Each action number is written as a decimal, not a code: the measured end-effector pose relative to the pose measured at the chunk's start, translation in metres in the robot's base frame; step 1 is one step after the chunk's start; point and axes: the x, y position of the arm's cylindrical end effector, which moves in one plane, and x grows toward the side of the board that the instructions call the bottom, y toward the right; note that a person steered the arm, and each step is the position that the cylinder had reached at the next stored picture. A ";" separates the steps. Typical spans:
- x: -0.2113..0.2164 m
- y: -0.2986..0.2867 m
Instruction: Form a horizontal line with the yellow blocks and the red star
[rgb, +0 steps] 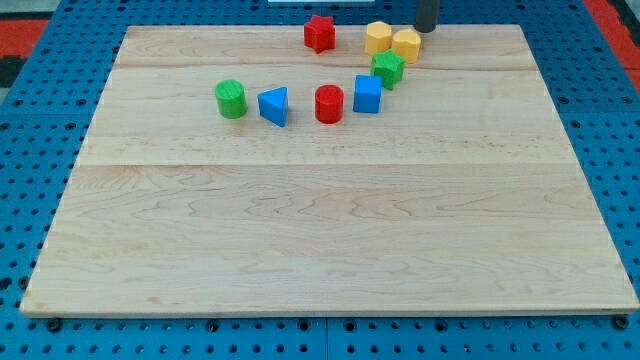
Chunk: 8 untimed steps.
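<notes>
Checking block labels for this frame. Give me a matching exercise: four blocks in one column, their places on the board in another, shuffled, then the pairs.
Blocks:
1. red star
2. green cylinder
3. blue cube
4. red cylinder

Places:
A. farthest toward the view's left of all blocks
B. between the blue triangle and the blue cube
C. near the view's top edge, left of the two yellow blocks
D. just below the green star

Pairs: 1-C, 2-A, 3-D, 4-B

My tip sits at the view's top, just right of the yellow blocks.
</notes>
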 end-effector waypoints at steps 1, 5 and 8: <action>0.000 -0.009; 0.001 -0.106; 0.011 -0.247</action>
